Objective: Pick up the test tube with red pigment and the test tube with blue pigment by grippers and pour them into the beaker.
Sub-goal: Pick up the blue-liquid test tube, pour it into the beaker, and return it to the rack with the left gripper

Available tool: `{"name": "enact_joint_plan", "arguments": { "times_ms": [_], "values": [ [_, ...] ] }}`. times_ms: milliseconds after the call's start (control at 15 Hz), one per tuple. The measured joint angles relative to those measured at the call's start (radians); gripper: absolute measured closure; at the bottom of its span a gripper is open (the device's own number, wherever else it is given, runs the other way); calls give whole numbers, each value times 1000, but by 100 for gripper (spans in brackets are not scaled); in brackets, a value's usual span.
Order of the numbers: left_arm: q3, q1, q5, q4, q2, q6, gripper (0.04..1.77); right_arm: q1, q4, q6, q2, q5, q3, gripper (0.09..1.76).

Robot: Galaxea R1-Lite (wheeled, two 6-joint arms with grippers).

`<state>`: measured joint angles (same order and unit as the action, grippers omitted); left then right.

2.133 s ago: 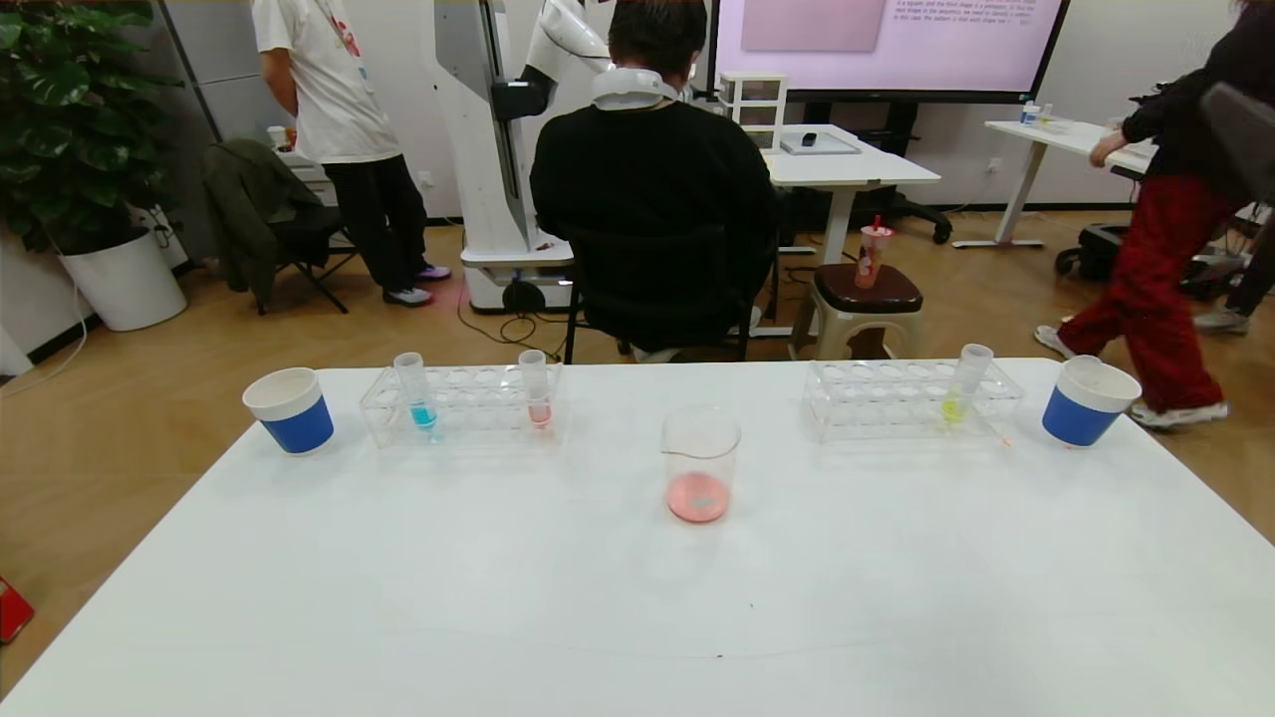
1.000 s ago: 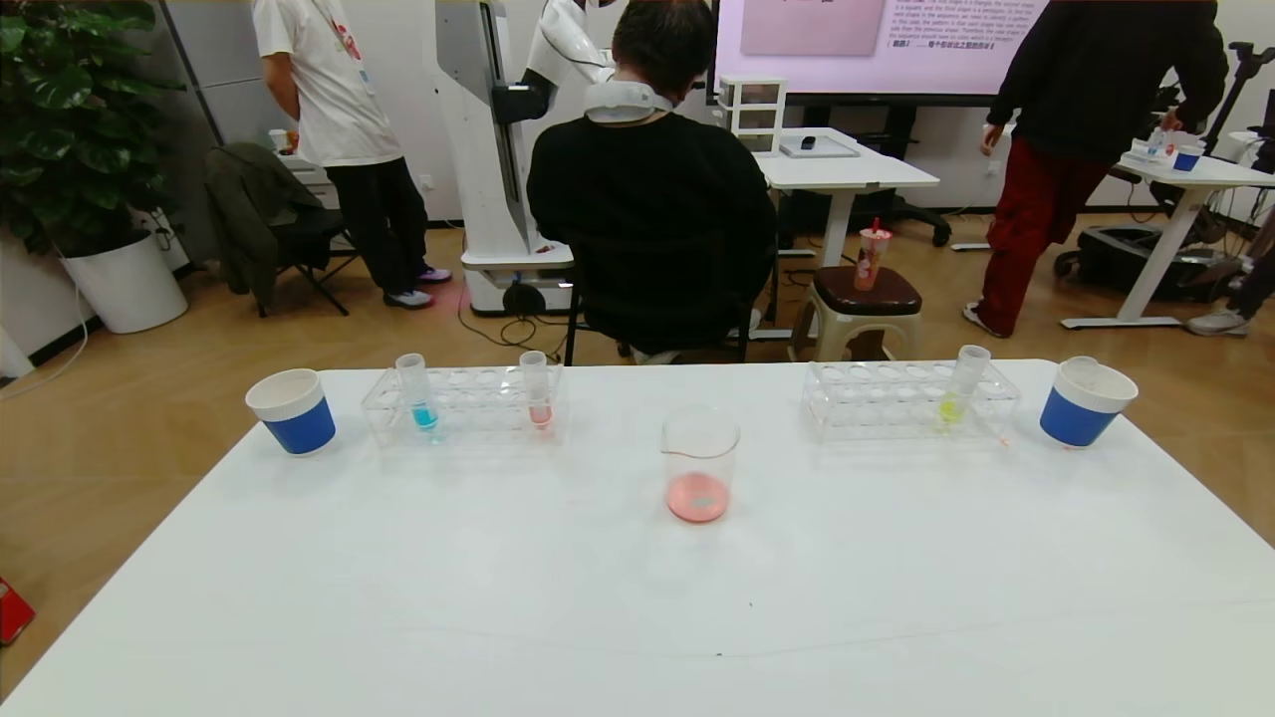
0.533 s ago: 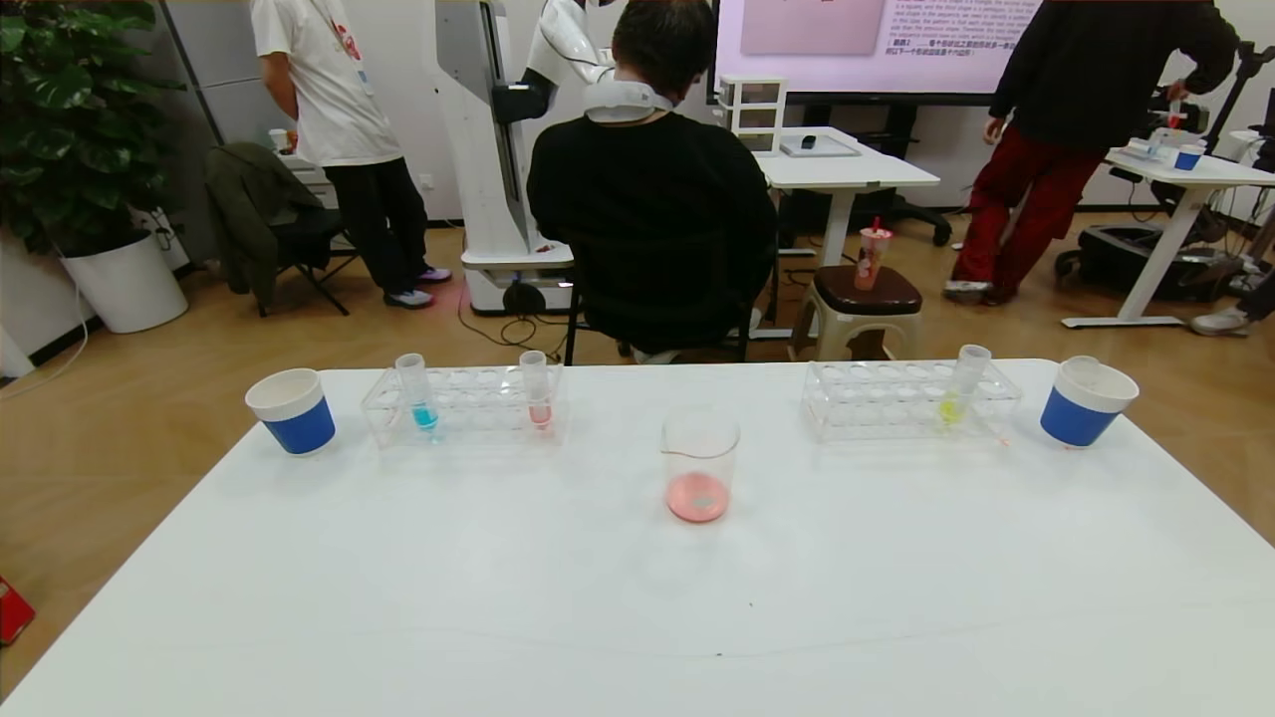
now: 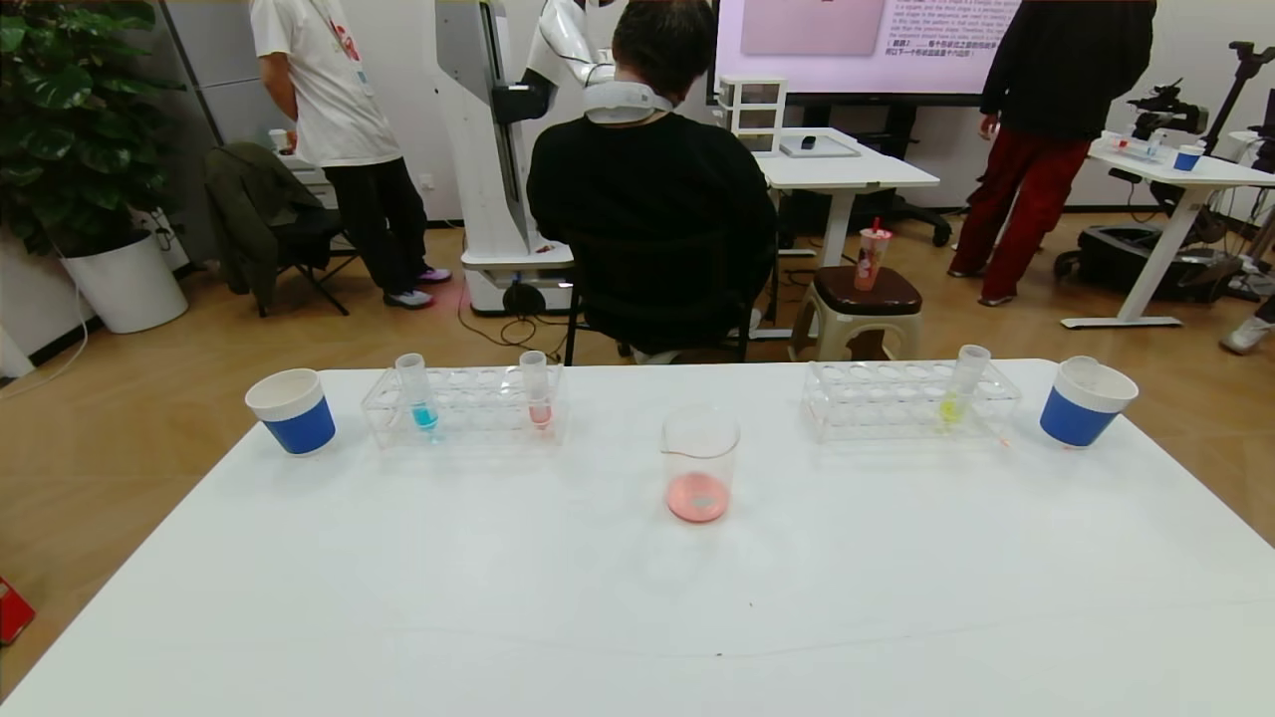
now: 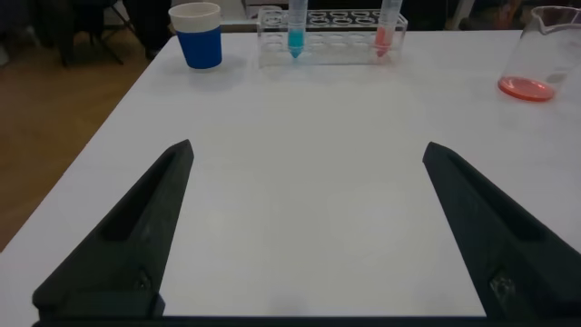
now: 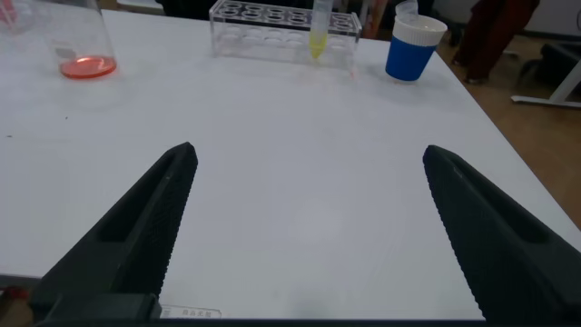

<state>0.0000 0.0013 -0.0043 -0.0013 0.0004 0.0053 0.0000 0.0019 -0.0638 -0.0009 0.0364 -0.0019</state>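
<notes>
Glassware sits toward the far side of the white surface (image 4: 637, 597). The small clear glass beaker (image 4: 700, 464) with a pouring lip stands at the middle, a shallow pool of pinkish-red liquid in its bottom, and serves as the landmark here. To the left of the beaker a clear plastic rack (image 4: 463, 403) holds two slim clear tubes upright: the test tube with cyan-blue liquid (image 4: 417, 392) at the end farther from the beaker, and the test tube with red liquid (image 4: 537, 389) at the end nearer it; its shade seems pale from the head view, brighter from the left wrist view. Beyond that rack, farther left of the beaker, stands a blue-and-white paper cup (image 4: 291, 410). To the right of the beaker a second clear rack (image 4: 908, 398) carries a tube with yellow-green liquid (image 4: 964, 383), then another blue-and-white cup (image 4: 1086, 401). The left gripper (image 5: 309, 182) and right gripper (image 6: 309, 182) hover low over the surface on the near side of the beaker, well apart from it, jaws spread wide and holding nothing.
</notes>
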Motion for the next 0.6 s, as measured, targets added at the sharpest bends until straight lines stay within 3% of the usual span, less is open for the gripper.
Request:
{"name": "enact_joint_plan", "arguments": {
  "times_ms": [133,267,467,600],
  "values": [
    [-18,-1,-11,9,1,23,4,0,0,0,0,0,1,11],
    [-97,-1,-36,10,34,27,4,0,0,0,0,0,1,11],
    [-246,-5,-49,-20,201,24,4,0,0,0,0,0,2,11],
    [-316,-8,-52,-100,356,20,4,0,0,0,0,0,2,11]
  ]
}}
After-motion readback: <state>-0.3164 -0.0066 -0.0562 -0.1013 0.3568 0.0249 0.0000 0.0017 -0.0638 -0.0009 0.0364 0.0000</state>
